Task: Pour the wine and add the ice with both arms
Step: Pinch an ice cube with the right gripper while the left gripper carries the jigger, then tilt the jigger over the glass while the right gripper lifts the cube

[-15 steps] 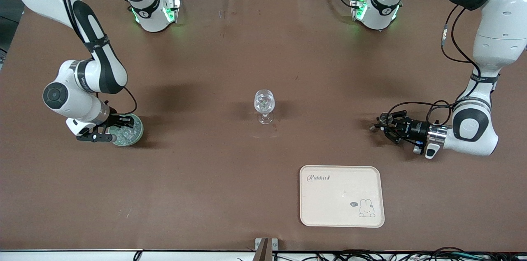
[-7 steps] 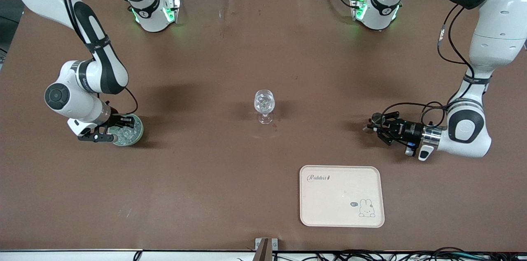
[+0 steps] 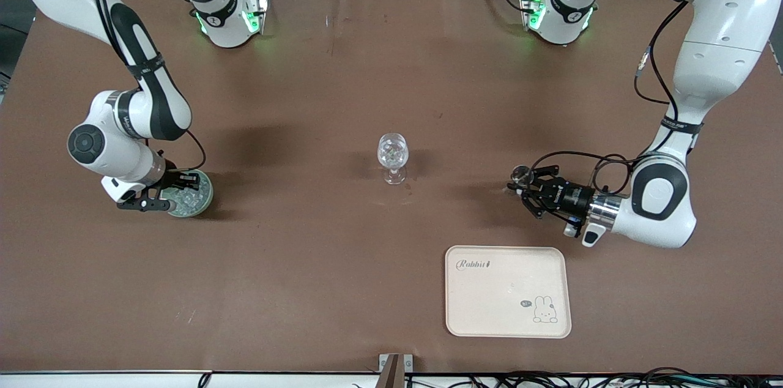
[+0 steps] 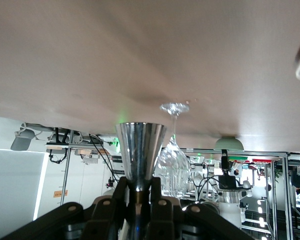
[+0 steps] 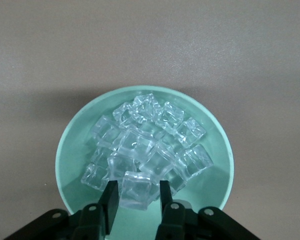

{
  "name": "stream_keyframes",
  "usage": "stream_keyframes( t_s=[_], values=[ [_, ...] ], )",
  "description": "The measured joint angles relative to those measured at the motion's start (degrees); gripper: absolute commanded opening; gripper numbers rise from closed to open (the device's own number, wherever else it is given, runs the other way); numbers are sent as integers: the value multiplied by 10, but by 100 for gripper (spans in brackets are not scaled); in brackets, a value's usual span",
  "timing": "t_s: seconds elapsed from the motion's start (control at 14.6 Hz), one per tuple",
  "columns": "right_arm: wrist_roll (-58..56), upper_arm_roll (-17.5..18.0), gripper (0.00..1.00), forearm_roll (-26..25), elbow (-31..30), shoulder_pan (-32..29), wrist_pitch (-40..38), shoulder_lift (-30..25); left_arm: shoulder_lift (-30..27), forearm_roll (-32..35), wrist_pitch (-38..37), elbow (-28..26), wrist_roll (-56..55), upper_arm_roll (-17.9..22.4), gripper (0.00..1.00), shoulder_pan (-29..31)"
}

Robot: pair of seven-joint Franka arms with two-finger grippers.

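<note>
A clear stemmed glass [image 3: 392, 157] with ice in it stands mid-table; it also shows in the left wrist view [image 4: 173, 157]. My left gripper [image 3: 528, 185] is shut on a small shiny metal cone-shaped cup [image 3: 520, 175], held upright well above the table between the glass and the left arm's end. In the left wrist view the cup [image 4: 140, 152] sits between the jaws of my left gripper [image 4: 140, 194]. My right gripper [image 3: 182, 188] is down in the pale green bowl [image 3: 205, 197] of ice. In the right wrist view my right gripper [image 5: 136, 187] is open, with one ice cube [image 5: 136, 191] between its fingers and small gaps either side.
A cream tray [image 3: 508, 314] with a rabbit print lies nearer to the front camera than the left gripper. The two arm bases stand along the table's top edge. A few wet spots lie by the glass's foot.
My left gripper has carried the metal cup above the table toward the stemmed glass. The right gripper has stayed in the bowl, shifting barely.
</note>
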Motion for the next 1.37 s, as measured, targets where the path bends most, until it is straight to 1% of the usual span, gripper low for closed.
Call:
stream_keyframes(
  t_s=[0.34,0.48,0.62,0.82,1.1,1.16,1.3,1.37],
  values=[
    [0,0,39,0,0,0,2,1,-21,0,63,1,-92,-79,0,1],
    [0,0,36,0,0,0,4,1,-26,2,75,1,-106,-104,0,-6],
    [0,0,32,0,0,0,6,1,-37,8,91,1,-121,-110,0,-30],
    [0,0,32,0,0,0,6,2,-61,32,126,1,-171,-111,0,-69],
    [0,0,32,0,-1,0,6,3,-82,57,153,0,-217,-112,0,-104],
    [0,0,29,0,-1,0,6,4,-85,68,159,0,-232,-112,0,-114],
    [0,0,21,0,-1,0,6,4,-91,79,169,0,-260,-112,0,-131],
    [0,0,13,0,-1,0,6,4,-93,82,170,0,-269,-112,0,-135]
  ],
)
